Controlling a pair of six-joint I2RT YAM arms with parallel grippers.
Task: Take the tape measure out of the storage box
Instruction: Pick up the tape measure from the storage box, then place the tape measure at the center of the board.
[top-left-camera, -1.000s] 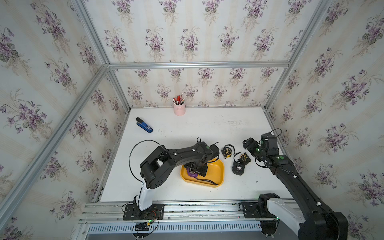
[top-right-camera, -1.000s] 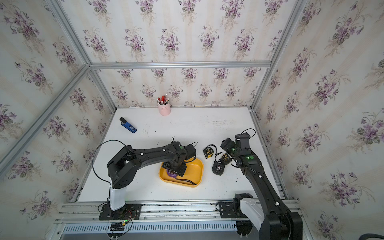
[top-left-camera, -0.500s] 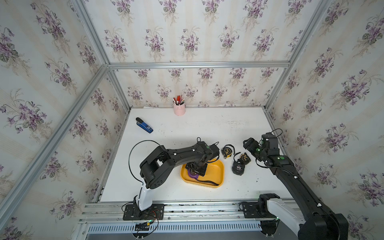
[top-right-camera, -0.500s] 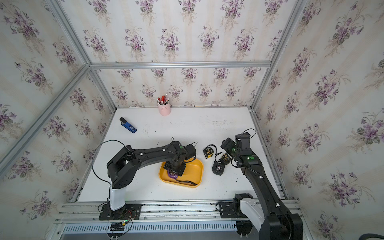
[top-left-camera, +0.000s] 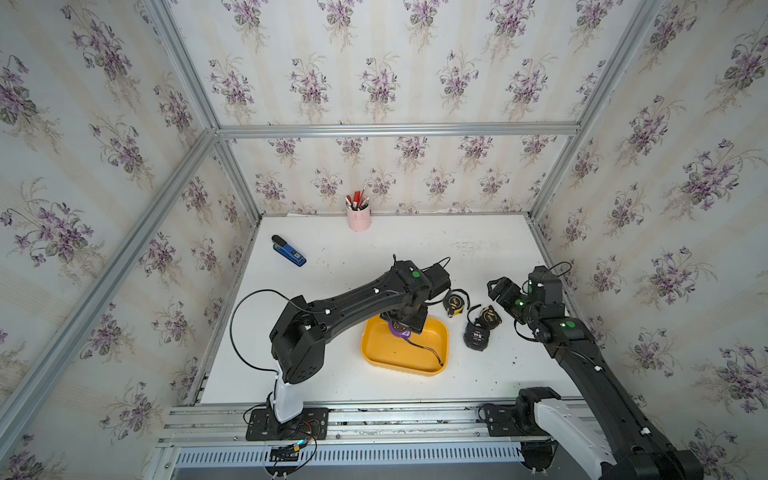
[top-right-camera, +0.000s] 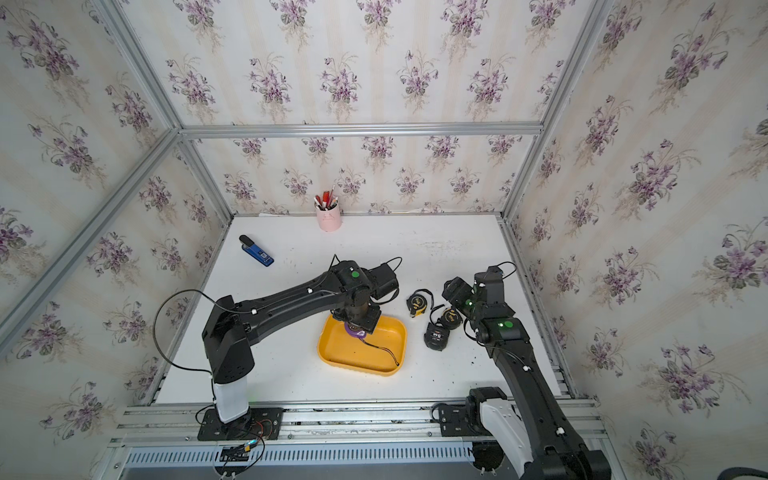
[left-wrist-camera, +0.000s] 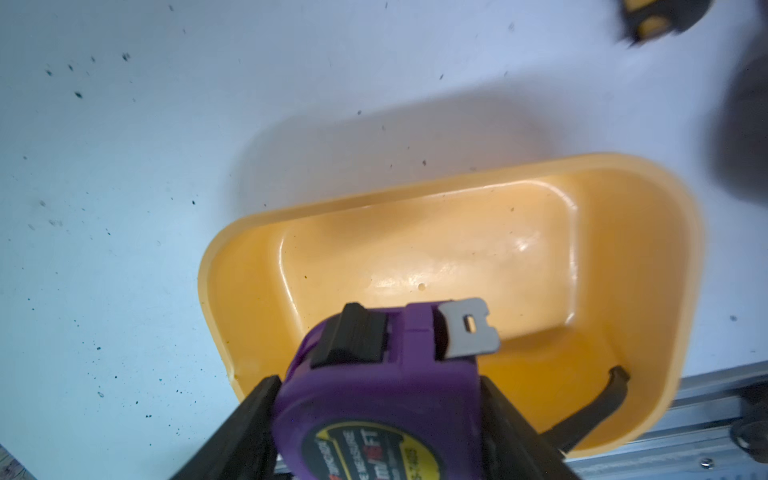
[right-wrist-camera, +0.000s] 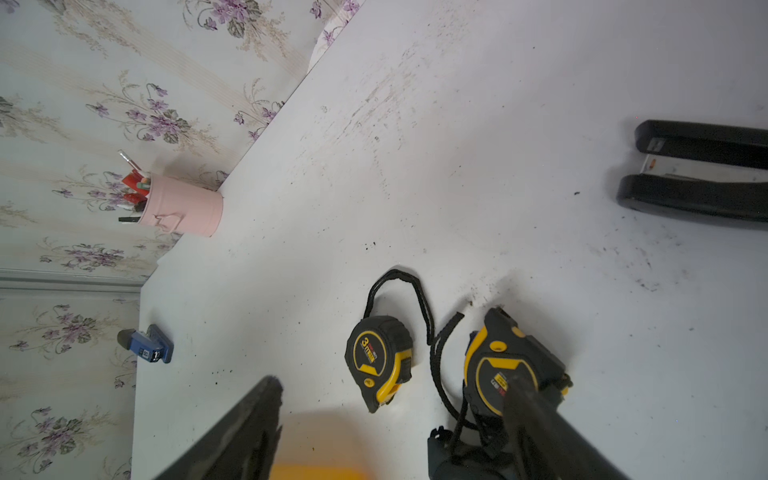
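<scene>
Narrowed since a second ago, left claw (left-wrist-camera: 376, 390) grips purple tape measure (left-wrist-camera: 415, 374) over storage box (left-wrist-camera: 648, 232); lift-out already under way.

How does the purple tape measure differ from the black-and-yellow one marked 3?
Colour: the purple tape measure has a purple case; the black-and-yellow tape measure is black with yellow trim. State: the purple one is clamped in the left gripper at the storage box; the black-and-yellow one lies free on the table. Both trail a black strap.
</scene>
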